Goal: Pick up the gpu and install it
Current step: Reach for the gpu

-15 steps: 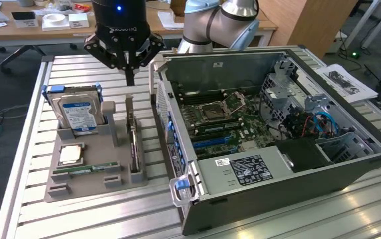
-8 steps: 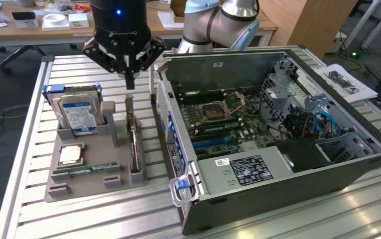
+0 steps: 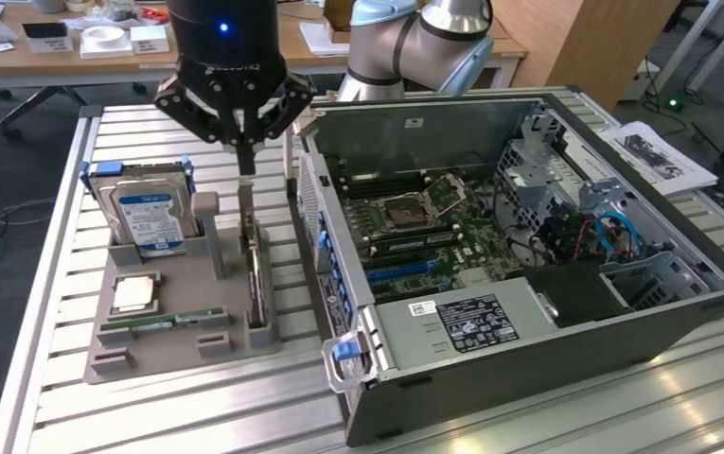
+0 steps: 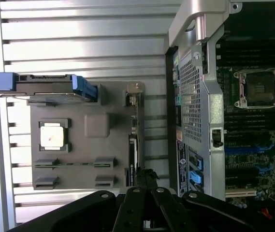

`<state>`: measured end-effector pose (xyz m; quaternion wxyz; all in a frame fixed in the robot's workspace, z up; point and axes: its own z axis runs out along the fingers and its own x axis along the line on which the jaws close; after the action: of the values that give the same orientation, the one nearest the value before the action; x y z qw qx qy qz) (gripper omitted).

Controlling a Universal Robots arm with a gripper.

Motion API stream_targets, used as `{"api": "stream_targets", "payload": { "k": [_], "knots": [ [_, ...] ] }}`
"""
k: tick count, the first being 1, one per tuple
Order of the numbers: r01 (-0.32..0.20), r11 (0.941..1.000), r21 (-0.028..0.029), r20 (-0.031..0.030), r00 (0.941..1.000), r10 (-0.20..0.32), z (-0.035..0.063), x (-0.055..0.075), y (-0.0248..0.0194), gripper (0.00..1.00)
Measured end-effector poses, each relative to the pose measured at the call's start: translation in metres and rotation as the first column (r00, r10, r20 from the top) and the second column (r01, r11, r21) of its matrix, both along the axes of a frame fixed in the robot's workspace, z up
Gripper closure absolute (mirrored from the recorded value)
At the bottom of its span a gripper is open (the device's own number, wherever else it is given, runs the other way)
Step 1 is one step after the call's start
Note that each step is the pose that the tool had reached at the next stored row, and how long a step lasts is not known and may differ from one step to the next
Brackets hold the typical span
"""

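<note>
Slatted table (image 3: 147,416): the gpu (image 3: 256,274) stands on edge, thin, dark.

A slatted table (image 3: 185,407) bears a grey holder (image 3: 166,345) beside an open computer case (image 3: 526,371).

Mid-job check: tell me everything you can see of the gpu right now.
The gpu is a thin, flat, dark card standing on its long edge in the slotted posts of the grey holder tray, beside the open computer case, not installed. A pale metal bracket rises at the end under the tool, which is shut and right above it; contact cannot be told. Seen from the wrist, it is a narrow dark line.
</note>
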<state>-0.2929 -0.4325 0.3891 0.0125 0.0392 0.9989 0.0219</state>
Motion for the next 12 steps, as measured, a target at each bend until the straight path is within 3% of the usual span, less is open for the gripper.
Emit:
{"api": "stream_targets", "payload": {
  "k": [8, 12],
  "knots": [
    [0.0, 1.0, 0.0, 0.0, 1.0, 0.0, -0.0001, -0.0004, -0.0015, 0.89],
    [0.0, 1.0, -0.0001, 0.0, 1.0, 0.0, -0.0001, -0.0006, -0.0052, 0.89]
  ]
}}
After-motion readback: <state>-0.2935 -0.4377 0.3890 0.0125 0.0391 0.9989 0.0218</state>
